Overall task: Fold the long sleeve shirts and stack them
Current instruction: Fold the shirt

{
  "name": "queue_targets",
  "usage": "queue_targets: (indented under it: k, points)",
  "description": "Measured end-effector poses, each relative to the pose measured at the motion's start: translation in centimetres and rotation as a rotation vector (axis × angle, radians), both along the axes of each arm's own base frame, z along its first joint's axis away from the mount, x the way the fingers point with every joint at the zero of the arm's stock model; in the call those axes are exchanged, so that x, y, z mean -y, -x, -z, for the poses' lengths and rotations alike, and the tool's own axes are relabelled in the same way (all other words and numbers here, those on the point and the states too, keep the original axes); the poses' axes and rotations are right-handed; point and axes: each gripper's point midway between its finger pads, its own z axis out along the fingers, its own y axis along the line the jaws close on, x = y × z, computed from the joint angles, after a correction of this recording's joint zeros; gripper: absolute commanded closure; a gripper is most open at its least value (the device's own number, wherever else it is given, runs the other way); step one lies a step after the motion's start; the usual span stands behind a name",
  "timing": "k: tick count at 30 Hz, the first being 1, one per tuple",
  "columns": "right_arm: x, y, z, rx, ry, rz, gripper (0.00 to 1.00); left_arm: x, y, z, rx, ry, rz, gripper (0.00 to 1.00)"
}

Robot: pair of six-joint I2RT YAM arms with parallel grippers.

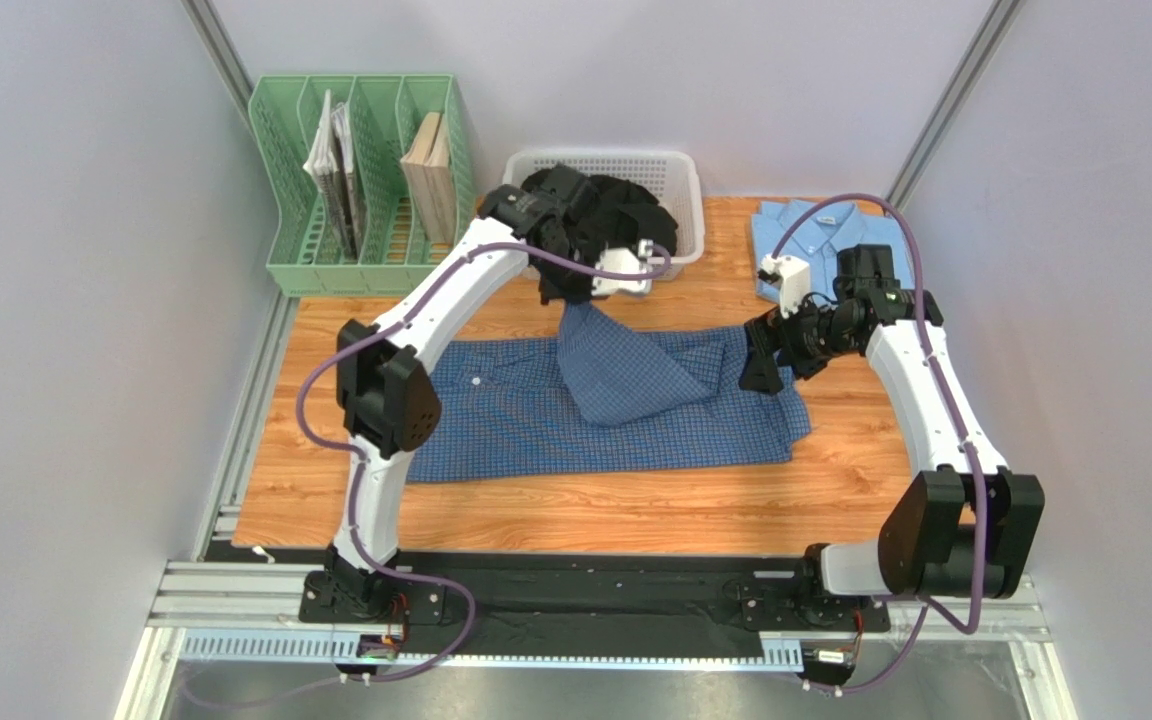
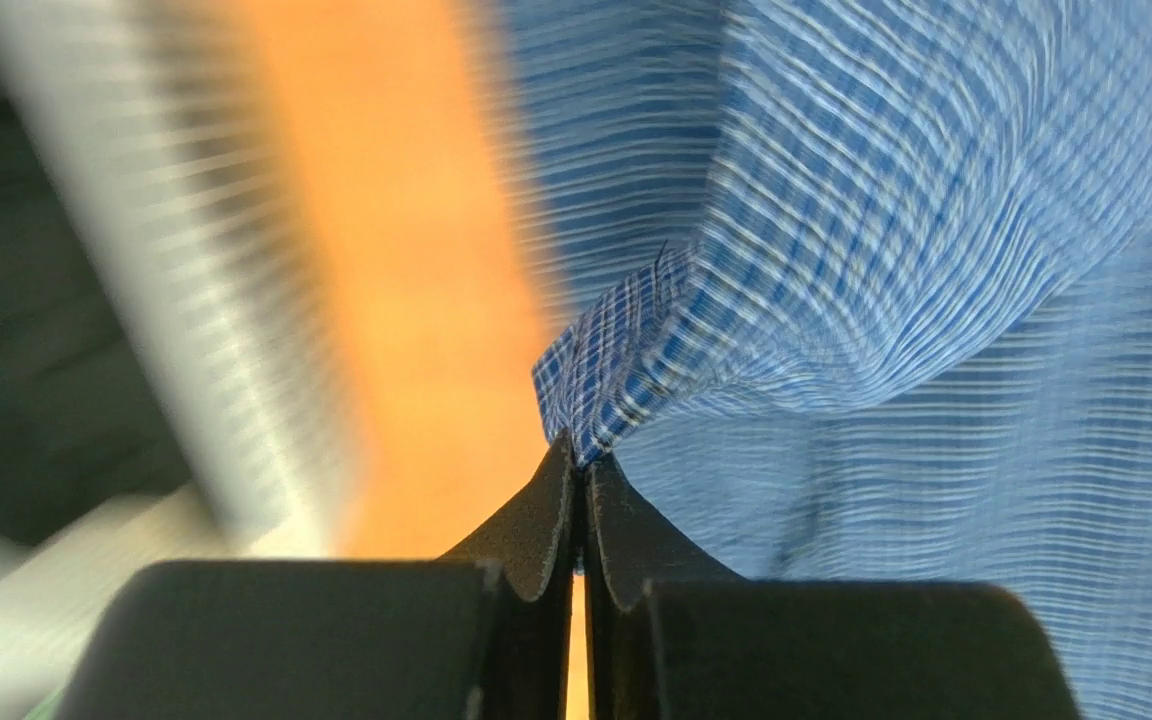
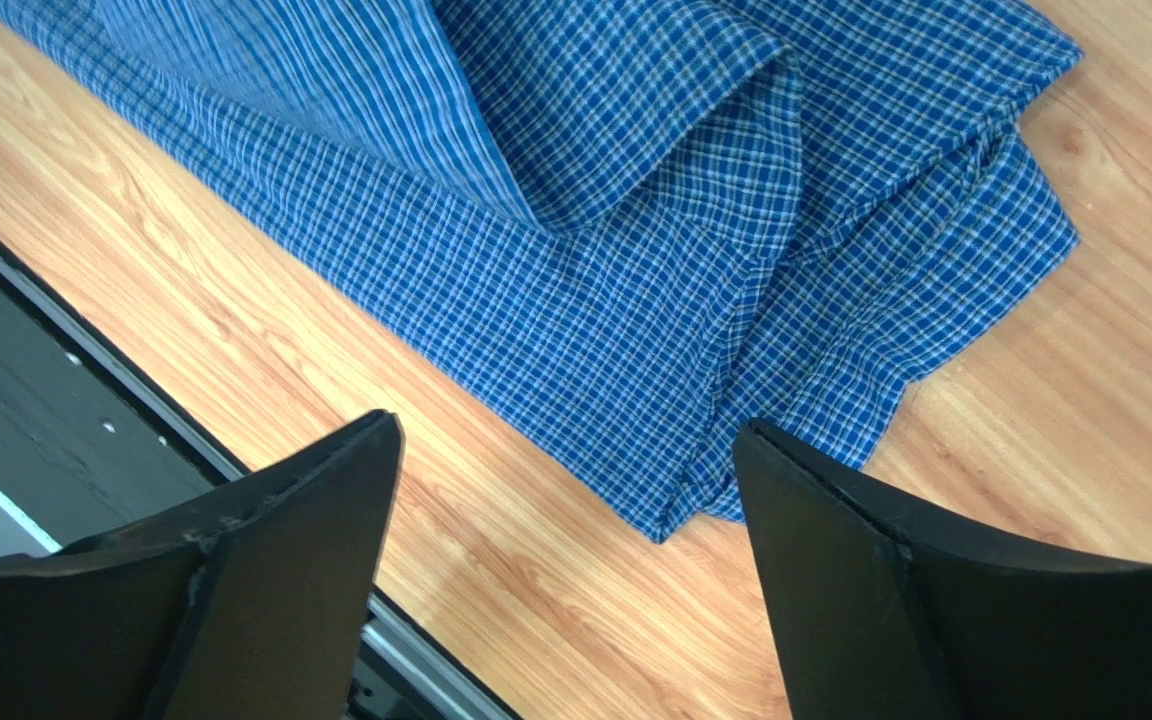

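Observation:
The dark blue checked shirt (image 1: 537, 413) lies spread across the wooden table (image 1: 297, 480). My left gripper (image 1: 573, 294) is shut on a fold of it and holds that part raised near the shirt's far edge. In the left wrist view the jaws (image 2: 582, 453) are pinched on a corner of checked cloth (image 2: 838, 225). My right gripper (image 1: 760, 363) hovers open over the shirt's right end. Its fingers (image 3: 567, 435) stand wide apart above the table, with the shirt's corner (image 3: 687, 510) between and beyond them. The light blue shirt (image 1: 820, 237) lies folded at the back right.
A green file rack (image 1: 364, 180) with books stands at the back left. A white basket (image 1: 680, 165) holding dark clothes (image 1: 605, 203) sits behind the left gripper. A black rail (image 1: 597, 585) runs along the near table edge. Grey walls close both sides.

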Motion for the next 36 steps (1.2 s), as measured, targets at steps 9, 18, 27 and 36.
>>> queue_targets:
  k: [9,18,27,36]
  points:
    - [-0.3,-0.5,1.5,-0.083,-0.102,0.121,0.46,-1.2,-7.5,-14.3,0.524,0.135,-0.274,1.00]
    - [-1.4,-0.3,4.3,-0.196,-0.183,0.176,0.58,-0.7,-11.7,-19.8,0.843,0.192,-0.423,1.00]
    - [-2.1,-1.4,5.4,-0.224,-0.234,0.202,0.70,-3.4,-7.3,-12.0,0.715,0.097,-0.419,1.00]
    - [-4.4,-1.2,7.5,-0.211,-0.266,0.218,0.98,-5.6,-2.4,-9.7,0.616,0.123,-0.424,1.00]
